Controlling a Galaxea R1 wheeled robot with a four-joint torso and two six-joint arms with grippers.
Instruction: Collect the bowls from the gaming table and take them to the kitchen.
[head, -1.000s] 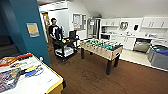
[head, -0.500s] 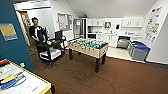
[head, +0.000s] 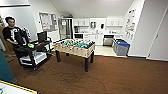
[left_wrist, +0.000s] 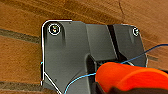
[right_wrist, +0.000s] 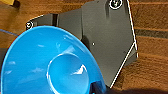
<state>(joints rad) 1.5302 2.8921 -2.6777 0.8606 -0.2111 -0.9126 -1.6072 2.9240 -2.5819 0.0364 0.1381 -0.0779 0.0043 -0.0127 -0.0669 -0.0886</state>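
Carry leg, by my read: orange-red bowl (left_wrist: 130, 76) at the left wrist, blue bowl (right_wrist: 50, 65) at the right, can't tell either set of jaws; kitchen (head: 97, 32) ahead past the foosball table (head: 75, 48), so steer around it.
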